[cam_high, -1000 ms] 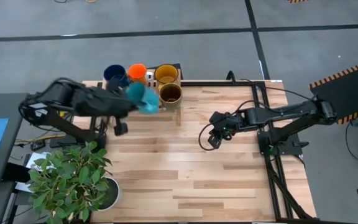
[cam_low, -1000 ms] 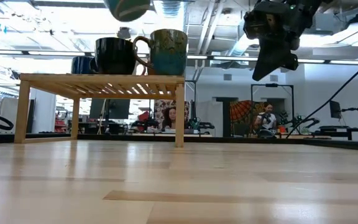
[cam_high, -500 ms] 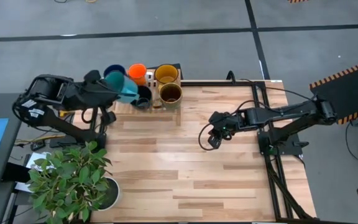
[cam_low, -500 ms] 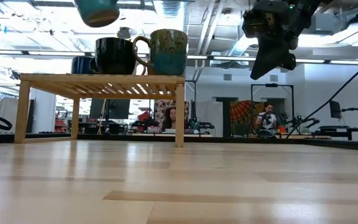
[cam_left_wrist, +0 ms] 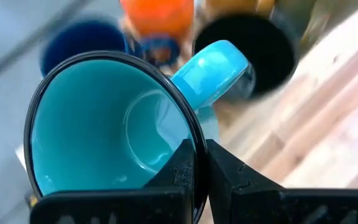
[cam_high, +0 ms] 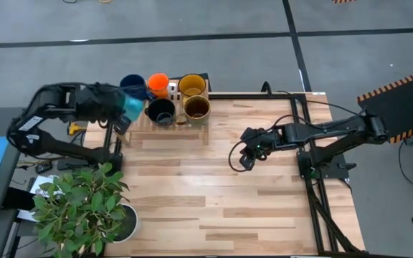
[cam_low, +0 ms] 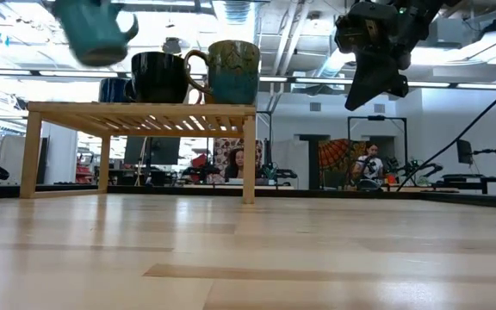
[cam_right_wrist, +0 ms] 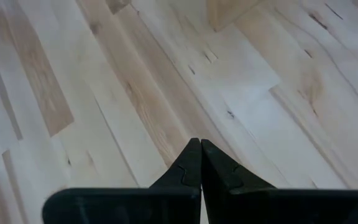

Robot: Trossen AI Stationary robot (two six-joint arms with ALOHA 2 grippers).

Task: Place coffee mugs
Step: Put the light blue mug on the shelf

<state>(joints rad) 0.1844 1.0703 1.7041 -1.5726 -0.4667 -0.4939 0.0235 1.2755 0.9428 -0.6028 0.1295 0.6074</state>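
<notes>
Left gripper [cam_left_wrist: 199, 163] is pinching the teal mug [cam_left_wrist: 114, 124] by its rim, carrying it in the air beside the wooden rack [cam_low: 140, 109]. Just beyond its fingers are sitting the dark blue mug [cam_high: 133, 85], orange mug [cam_high: 158, 82] and black mug [cam_high: 161, 110], crowding the rack. Right gripper [cam_high: 246, 159] is hanging over bare table [cam_high: 264, 208], fingers pressed together on nothing.

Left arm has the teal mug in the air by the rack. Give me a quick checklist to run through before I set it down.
1. Grip: left pincer is shut on the rim of the teal mug. Ok.
2. Height: in the low view the teal mug hangs above the top of the wooden rack. Ok.
3. Free spot: black mug, olive-brown mug, dark blue mug, orange mug and yellow mug already stand on the rack; whether the front-left spot is clear: cannot tell.
4. Mug attitude: tilted, not upright. Not ok.
5. Right pincer: shut, over bare table, away from the rack. Ok.
</notes>
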